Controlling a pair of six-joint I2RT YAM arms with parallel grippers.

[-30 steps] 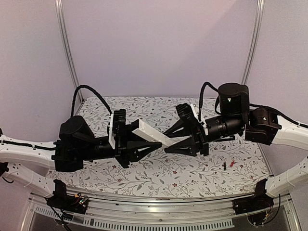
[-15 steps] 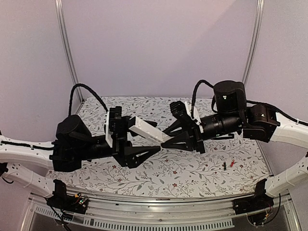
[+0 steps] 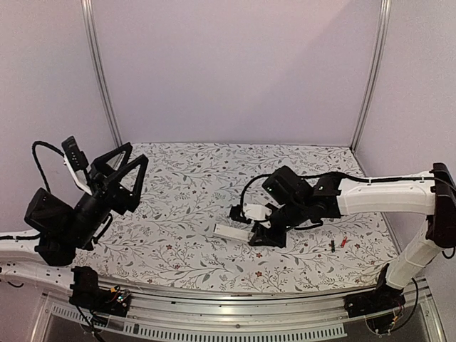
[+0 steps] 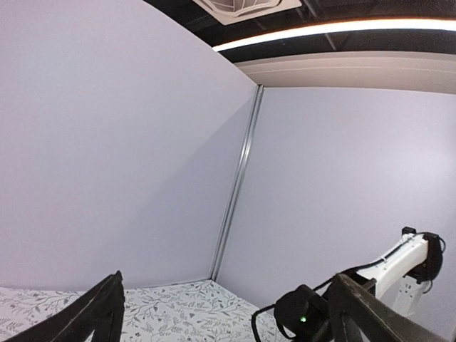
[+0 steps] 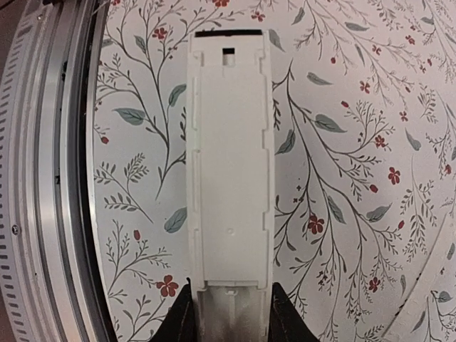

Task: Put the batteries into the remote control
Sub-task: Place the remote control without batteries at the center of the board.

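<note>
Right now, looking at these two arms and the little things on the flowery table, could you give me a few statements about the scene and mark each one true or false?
1. The right gripper is holding the white remote control by one end. True.
2. The left gripper is also clamped on the remote control. False: it is open, holds nothing and is raised far off on the left side.
3. The batteries lie on the table, on the right side. True.
4. The batteries touch the remote control. False: they lie apart from it, further right.
</note>
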